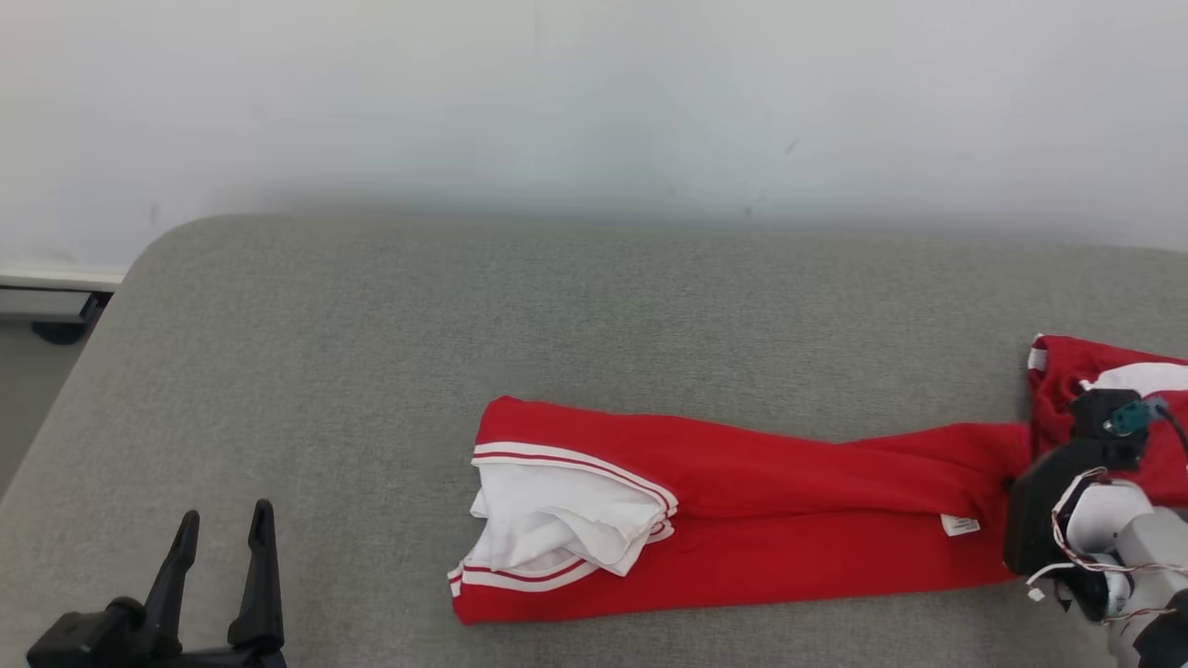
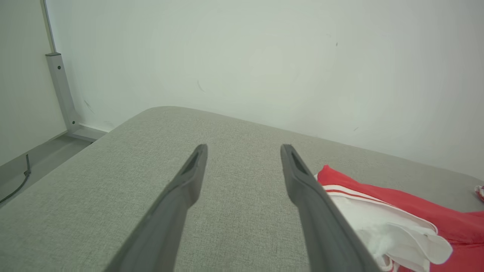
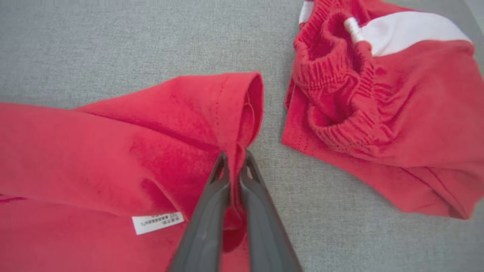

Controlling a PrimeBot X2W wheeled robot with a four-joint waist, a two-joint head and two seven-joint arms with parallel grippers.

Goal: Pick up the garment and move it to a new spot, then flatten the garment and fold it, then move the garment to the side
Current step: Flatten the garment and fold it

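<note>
The garment [image 1: 742, 506] is red with white striped trim, folded into a long band across the grey cushion, its white end at the left [image 2: 382, 223]. In the right wrist view my right gripper [image 3: 235, 156] is shut on the garment's red hem [image 3: 242, 109], a pinch of cloth between the fingers. In the head view that gripper's dark body sits at the band's right end. My left gripper [image 1: 223, 529] stands open at the lower left, well apart from the cloth; its fingers [image 2: 189, 177] hold nothing.
A second red piece with an elastic waistband and white patch [image 3: 378, 98] lies just right of the held hem [image 1: 1114, 390]. The grey cushion [image 1: 371, 353] ends at a white wall behind. A metal post [image 2: 62, 90] stands at the far left.
</note>
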